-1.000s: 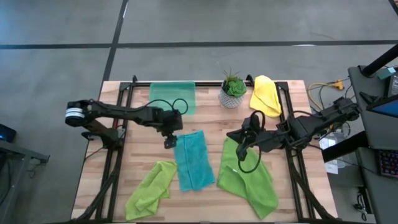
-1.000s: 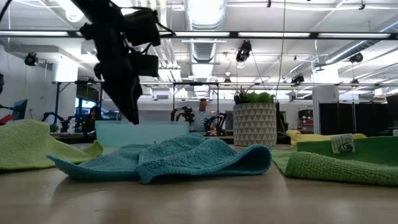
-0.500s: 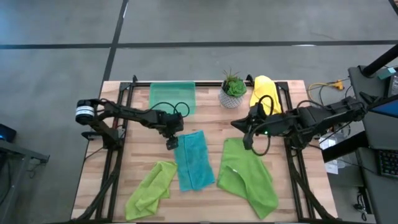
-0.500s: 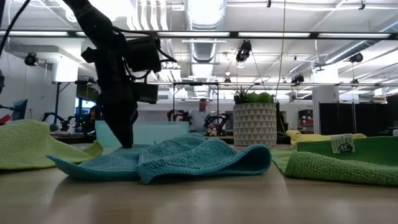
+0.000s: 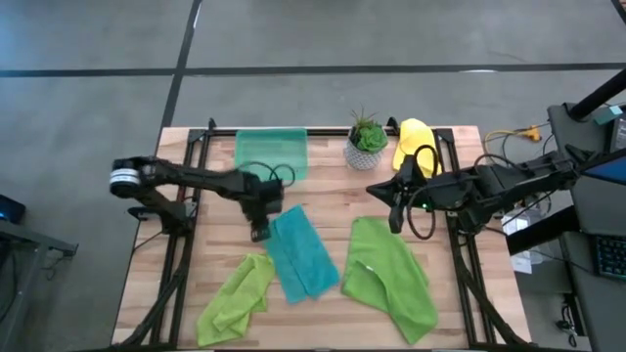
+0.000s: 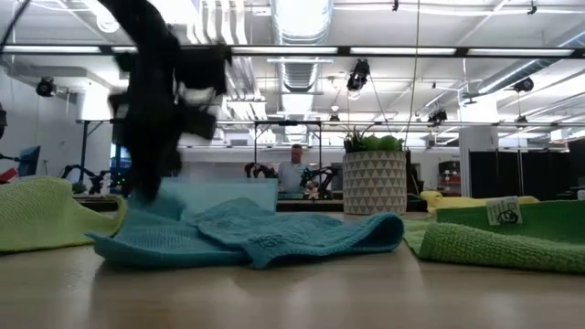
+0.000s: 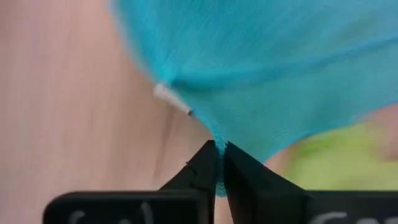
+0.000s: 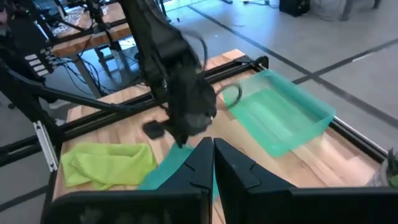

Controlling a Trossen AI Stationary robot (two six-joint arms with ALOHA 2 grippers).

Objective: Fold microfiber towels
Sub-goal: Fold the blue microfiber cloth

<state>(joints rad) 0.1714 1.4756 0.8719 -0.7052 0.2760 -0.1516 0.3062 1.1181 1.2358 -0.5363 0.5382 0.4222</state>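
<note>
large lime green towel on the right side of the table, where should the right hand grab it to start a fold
Grip the large lime green towel at its far corner, the part nearest the right hand, coming straight down from above. It lies fairly flat and spread out there, clear of the teal towel, so one layer should lift cleanly.

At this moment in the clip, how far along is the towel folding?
Nothing looks neatly folded yet. In hand: the left gripper, jaws shut on the teal towel, holds its corner near the table. The right gripper hangs above the table with its jaws shut on nothing. Left to do: the two lime green towels lie rumpled, and the yellow towel sits bunched beside the potted plant.
</note>
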